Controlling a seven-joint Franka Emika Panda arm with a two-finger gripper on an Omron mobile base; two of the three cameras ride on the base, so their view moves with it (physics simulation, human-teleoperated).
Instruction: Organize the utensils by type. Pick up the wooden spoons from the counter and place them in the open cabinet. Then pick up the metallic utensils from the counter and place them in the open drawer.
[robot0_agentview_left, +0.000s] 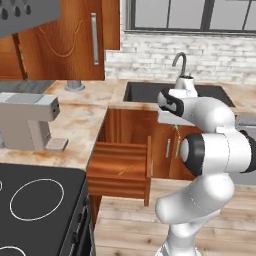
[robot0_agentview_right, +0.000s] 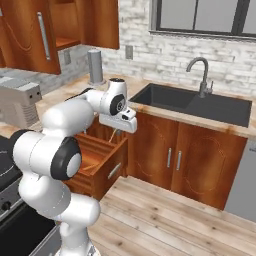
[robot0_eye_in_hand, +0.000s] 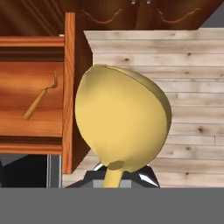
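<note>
Left base view: my arm reaches past the open drawer (robot0_agentview_left: 121, 167), not yet positioned for a drop. Right base view: the gripper (robot0_agentview_right: 118, 131) hangs just beyond that drawer. Hand view: fingers clamped on a yellow spoon (robot0_eye_in_hand: 122, 126) at its neck; a fork (robot0_eye_in_hand: 40, 98) already lies inside.

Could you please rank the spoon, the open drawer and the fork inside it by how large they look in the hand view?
1. Drawer, though the spoon is nearest the camera.
2. Spoon.
3. Fork.
</note>
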